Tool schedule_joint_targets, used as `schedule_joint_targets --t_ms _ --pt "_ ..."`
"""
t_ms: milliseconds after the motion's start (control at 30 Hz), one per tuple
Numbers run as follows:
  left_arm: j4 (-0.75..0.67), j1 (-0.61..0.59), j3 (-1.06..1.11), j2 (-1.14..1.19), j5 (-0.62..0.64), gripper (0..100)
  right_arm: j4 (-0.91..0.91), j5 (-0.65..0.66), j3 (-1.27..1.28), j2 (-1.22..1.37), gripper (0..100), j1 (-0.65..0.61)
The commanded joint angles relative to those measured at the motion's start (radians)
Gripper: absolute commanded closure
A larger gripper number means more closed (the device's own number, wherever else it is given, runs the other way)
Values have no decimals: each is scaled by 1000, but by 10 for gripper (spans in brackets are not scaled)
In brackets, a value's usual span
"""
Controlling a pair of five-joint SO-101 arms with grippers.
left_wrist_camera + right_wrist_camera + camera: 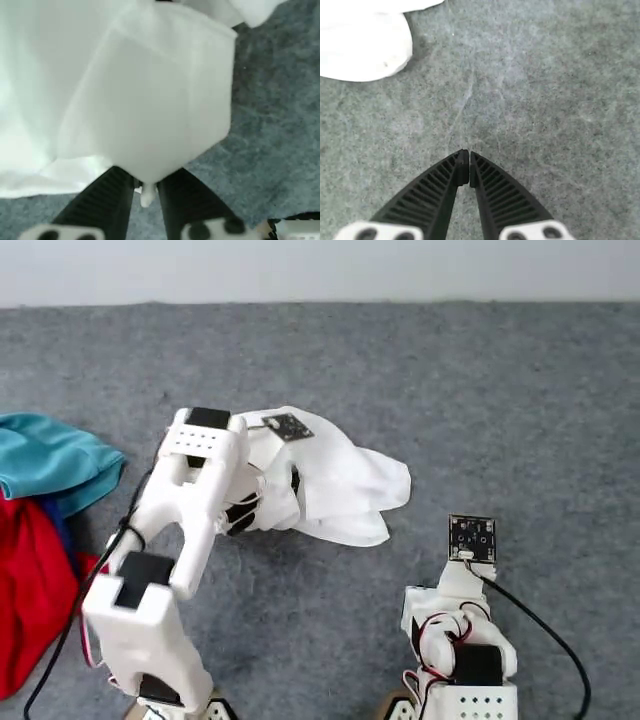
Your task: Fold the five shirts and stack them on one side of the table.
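Left end effector [146, 192] is clamped on a pinch of the white shirt [150, 100], the cloth bunched right at its tips and spreading away across the grey counter [500, 390] near the middle. The right end effector [469, 167] hangs over bare counter with its tips pressed together, holding nothing, the white shirt well apart from it. A teal shirt [50, 460] and a red shirt [30, 590] lie heaped at the counter's left edge.
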Motion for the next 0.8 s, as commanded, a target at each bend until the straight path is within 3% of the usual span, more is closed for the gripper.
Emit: schedule_joint_targets --t_ms 0,133,500,767 --pt "64 9 -12 -166 32 985 2 -6 14 -4 983 -1" --pt "146 5 -7 -244 92 985 2 -6 14 -4 983 -1" --pt "144 58 160 -589 247 985 2 -6 14 -4 983 -1" --pt "144 41 297 -928 253 985 2 -6 14 -4 983 -1"
